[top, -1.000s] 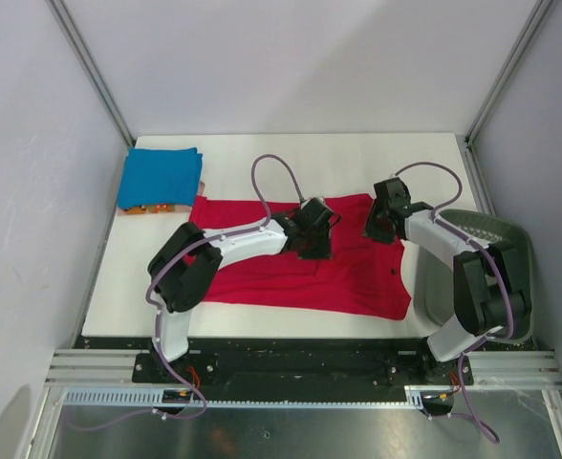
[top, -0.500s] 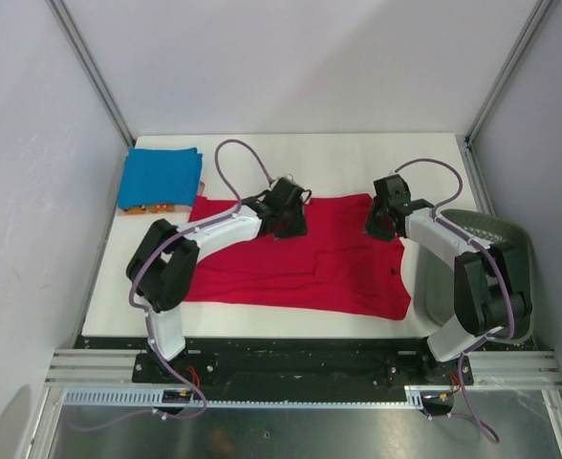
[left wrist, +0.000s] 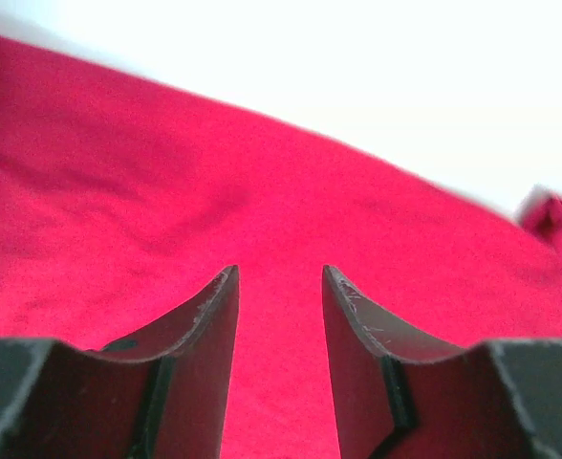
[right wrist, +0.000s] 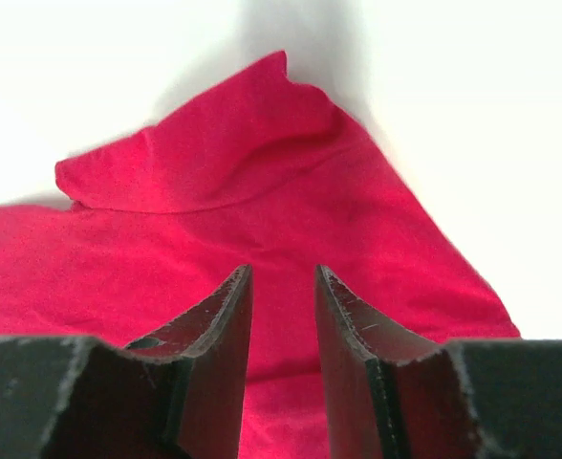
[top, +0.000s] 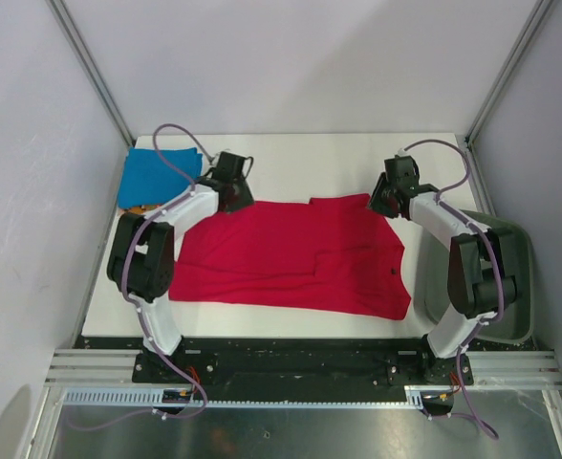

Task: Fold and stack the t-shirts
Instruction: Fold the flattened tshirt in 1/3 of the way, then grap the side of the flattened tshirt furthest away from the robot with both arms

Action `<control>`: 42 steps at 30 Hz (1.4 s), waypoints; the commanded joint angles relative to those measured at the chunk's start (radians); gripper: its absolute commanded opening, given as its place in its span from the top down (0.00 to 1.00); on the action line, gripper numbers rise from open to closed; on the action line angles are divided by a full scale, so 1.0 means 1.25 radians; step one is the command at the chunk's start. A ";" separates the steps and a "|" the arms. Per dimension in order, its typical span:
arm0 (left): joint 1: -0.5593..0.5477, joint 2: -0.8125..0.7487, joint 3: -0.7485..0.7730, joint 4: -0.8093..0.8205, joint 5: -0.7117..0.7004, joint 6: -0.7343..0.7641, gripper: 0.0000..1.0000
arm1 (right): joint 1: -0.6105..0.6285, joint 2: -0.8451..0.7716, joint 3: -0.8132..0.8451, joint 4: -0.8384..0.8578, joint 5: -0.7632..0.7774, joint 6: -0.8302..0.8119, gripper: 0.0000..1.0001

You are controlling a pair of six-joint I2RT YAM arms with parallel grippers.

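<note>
While both arms reach to the far side of the table (top: 329, 163), the red t-shirt (top: 291, 258) lies spread flat across the middle of the white surface, its long side running left to right and a small dark tag (top: 396, 274) showing near its right edge. At the shirt's far-left corner sits the left gripper (top: 233, 194), and its wrist camera shows the two dark fingers (left wrist: 209, 330) parted by a narrow gap, with red cloth lying beneath and beyond them and nothing pinched between. Over the far-right corner the right gripper (top: 384, 199) is placed much the same: its jaws stand slightly apart above a raised, rumpled corner of the red fabric, and no cloth is caught in the gap. Just left of the left gripper, at the far-left corner of the table, a folded blue t-shirt (top: 157, 177) rests on top of an orange t-shirt (top: 145, 207), of which only a thin strip peeks out along the near edge. A dark grey bin (top: 510, 239) stands at the right side, beside the right arm.
</note>
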 commanded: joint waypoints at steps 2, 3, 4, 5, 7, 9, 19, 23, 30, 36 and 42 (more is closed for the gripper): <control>0.079 0.028 0.057 0.012 -0.108 0.018 0.56 | -0.007 0.037 0.061 0.048 -0.020 -0.010 0.63; 0.090 0.040 0.070 0.011 -0.114 0.016 0.57 | -0.007 0.044 0.065 0.050 -0.025 -0.009 0.63; 0.098 0.050 0.081 0.010 -0.122 0.014 0.58 | -0.007 0.051 0.068 0.052 -0.028 -0.007 0.63; 0.105 0.061 0.093 0.009 -0.134 0.012 0.58 | -0.008 0.056 0.071 0.053 -0.032 -0.007 0.63; 0.113 0.077 0.115 0.004 -0.166 0.006 0.58 | -0.007 0.066 0.075 0.055 -0.034 -0.007 0.63; 0.121 0.090 0.133 -0.011 -0.212 -0.008 0.59 | -0.010 0.073 0.078 0.053 -0.035 -0.011 0.63; 0.177 0.155 0.187 -0.047 -0.248 -0.037 0.60 | -0.033 0.078 0.087 0.049 -0.067 -0.006 0.63; 0.191 0.183 0.208 -0.059 -0.254 -0.036 0.60 | -0.036 0.079 0.088 0.046 -0.073 -0.005 0.63; 0.210 0.215 0.234 -0.070 -0.257 -0.038 0.60 | -0.039 0.086 0.088 0.043 -0.075 -0.006 0.64; 0.221 0.222 0.244 -0.075 -0.259 -0.039 0.60 | -0.041 0.089 0.088 0.044 -0.076 -0.006 0.64; 0.230 0.224 0.246 -0.081 -0.260 -0.046 0.61 | -0.043 0.097 0.089 0.045 -0.079 -0.005 0.64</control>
